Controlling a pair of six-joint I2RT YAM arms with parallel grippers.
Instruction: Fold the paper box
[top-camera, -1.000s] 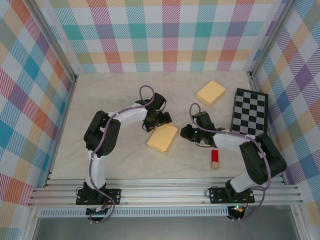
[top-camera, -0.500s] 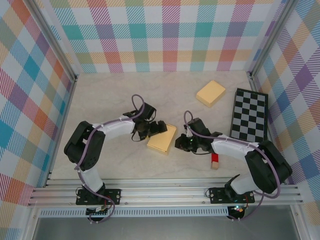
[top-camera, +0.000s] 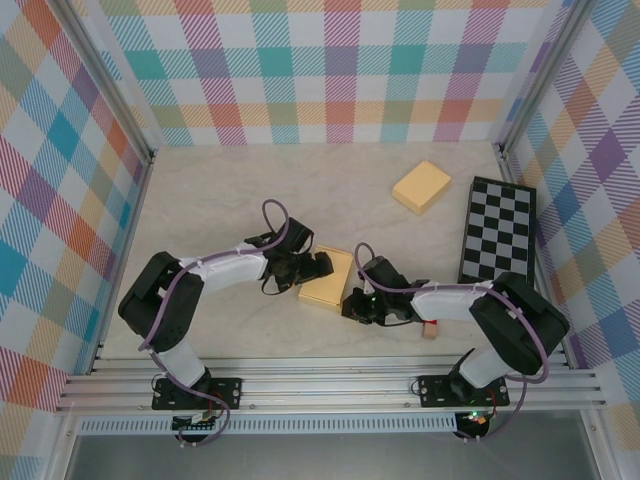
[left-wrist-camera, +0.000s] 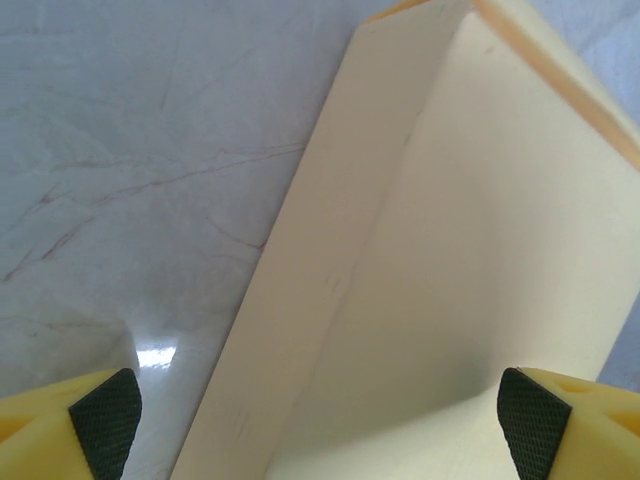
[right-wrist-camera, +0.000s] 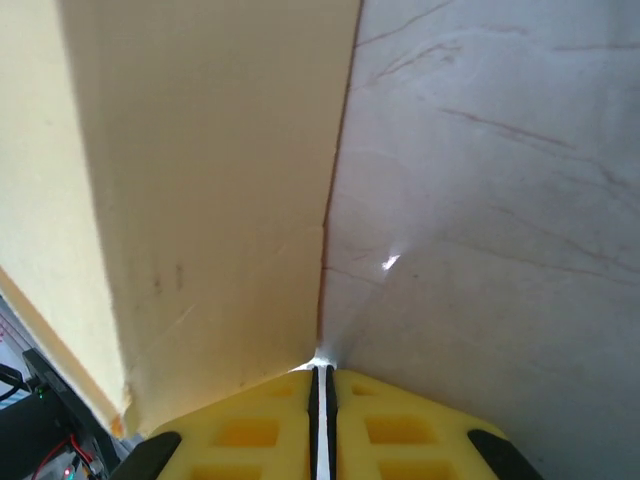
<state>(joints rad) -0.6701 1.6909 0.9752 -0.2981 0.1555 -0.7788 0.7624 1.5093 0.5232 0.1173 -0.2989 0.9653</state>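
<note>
Marble-look tabletop (top-camera: 220, 190) bears a flat, pale-yellow paper box (top-camera: 335, 285).

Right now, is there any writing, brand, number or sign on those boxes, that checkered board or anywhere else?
None to read. The paper box in the middle is plain yellow, so is the second box; the checkered board bears only squares, the walls only plaid.

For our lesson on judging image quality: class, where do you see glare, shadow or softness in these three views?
Left wrist view: white glare patch on the glossy table, paper box close and soft, shaded along its crease. Right wrist view: a small glint on the table beside the box, whose facing side is in shade. Top external view: even light, sharp, barely any shadow.
</note>
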